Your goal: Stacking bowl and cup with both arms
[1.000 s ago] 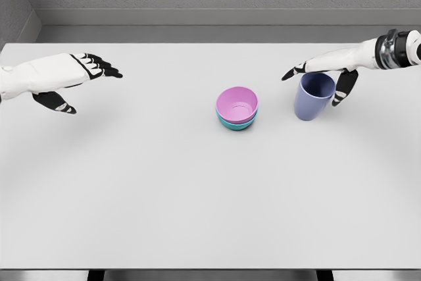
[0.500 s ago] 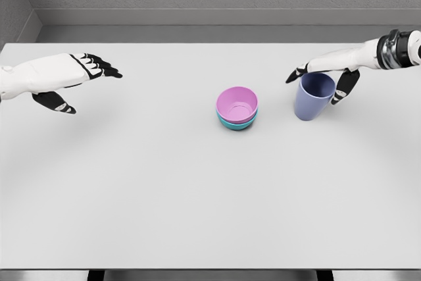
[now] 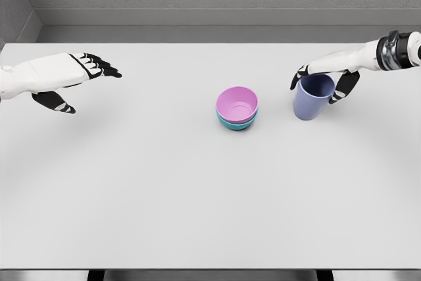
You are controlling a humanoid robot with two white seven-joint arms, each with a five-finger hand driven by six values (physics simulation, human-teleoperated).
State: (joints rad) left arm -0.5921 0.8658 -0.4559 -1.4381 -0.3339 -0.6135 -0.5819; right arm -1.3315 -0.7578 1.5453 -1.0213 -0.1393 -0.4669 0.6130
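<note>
A pink bowl sits nested in a teal bowl near the middle of the white table. To their right stands a blue-violet cup, upright with its mouth open. My right hand reaches in from the right edge and hovers over the cup's far rim, fingers curled down at its left side and the thumb against its right wall, closing on it. My left hand hangs open over the far left of the table, well away from the bowls.
A grey wall runs behind the table's far edge. The table's front edge lies at the bottom of the view.
My right hand has curled its fingers in toward the cup, its fingertips now closer over the cup's rim. The cup, the bowls and the left hand have not moved.
</note>
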